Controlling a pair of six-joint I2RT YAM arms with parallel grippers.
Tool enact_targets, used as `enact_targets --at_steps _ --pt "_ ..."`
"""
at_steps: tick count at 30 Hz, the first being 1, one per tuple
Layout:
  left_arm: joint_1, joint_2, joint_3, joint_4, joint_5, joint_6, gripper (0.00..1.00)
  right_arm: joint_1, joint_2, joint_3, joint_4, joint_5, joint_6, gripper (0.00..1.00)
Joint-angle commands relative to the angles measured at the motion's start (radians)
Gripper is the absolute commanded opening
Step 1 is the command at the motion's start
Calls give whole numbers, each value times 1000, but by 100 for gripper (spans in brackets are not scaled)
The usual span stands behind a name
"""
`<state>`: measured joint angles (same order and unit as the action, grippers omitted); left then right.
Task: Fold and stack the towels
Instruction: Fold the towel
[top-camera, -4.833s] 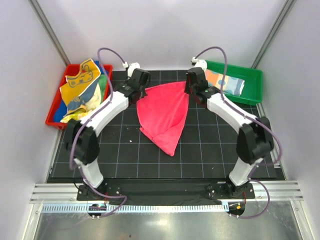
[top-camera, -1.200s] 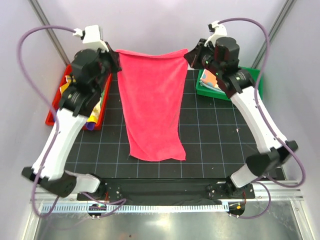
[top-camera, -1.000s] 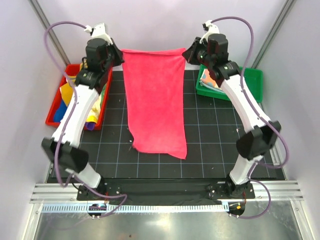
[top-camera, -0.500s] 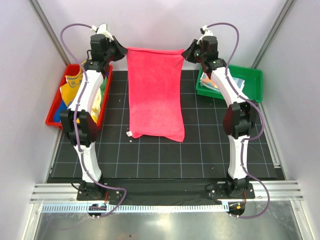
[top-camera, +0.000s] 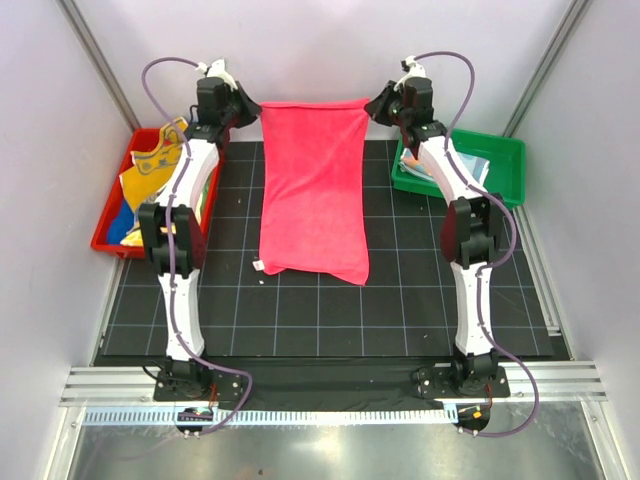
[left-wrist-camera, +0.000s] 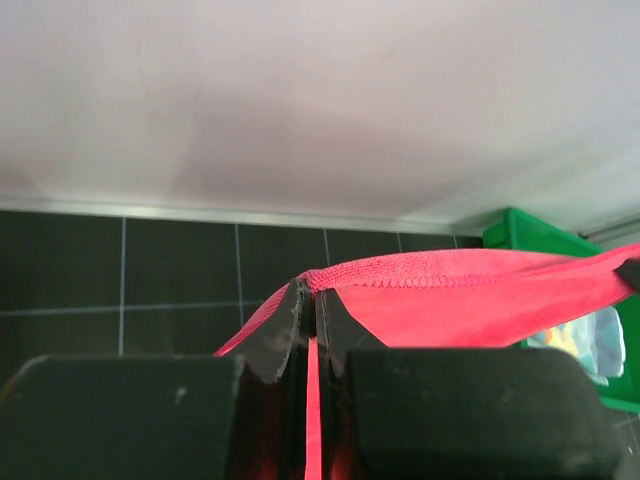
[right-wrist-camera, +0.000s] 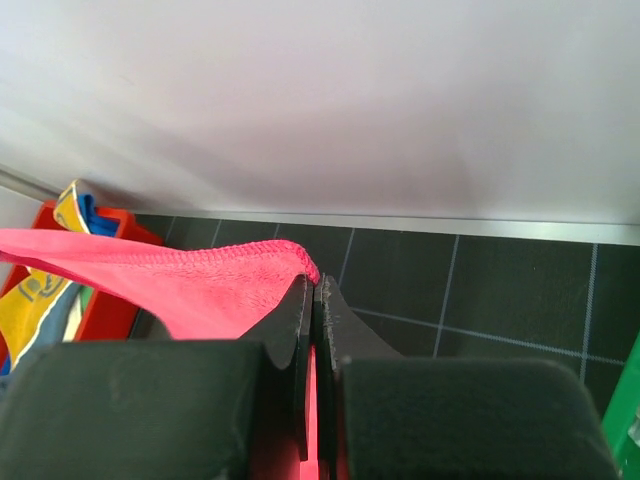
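The left jaws were clamped tight on one top corner of the pink-red towel (top-camera: 312, 190), and the right jaws pinched the other corner, both high in the top view. The towel's upper edge stretched taut between them, and the cloth hung down toward the frame's centre over the black desk (top-camera: 420, 310). At the left edge sat a red tray (top-camera: 104, 240) heaped with colourful towels (top-camera: 160, 165). At the upper right, a green tray (top-camera: 508, 180) held a patchwork towel (top-camera: 478, 165).
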<state>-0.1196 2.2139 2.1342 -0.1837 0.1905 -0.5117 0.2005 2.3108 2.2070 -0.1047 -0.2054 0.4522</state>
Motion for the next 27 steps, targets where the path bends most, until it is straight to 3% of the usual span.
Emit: enact_targets --at_steps 1,10,15,27 --pt "12 19 96 104 -68 32 0 -22 48 83 85 6 2 1" --pt "31 127 211 139 -59 21 0 -27 179 230 100 15 11 1" --pt "31 122 184 147 -48 27 0 -27 165 197 151 14 20 1" --pt "25 -120 -250 296 -13 -36 0 -26 -99 -303 336 -34 85 1"
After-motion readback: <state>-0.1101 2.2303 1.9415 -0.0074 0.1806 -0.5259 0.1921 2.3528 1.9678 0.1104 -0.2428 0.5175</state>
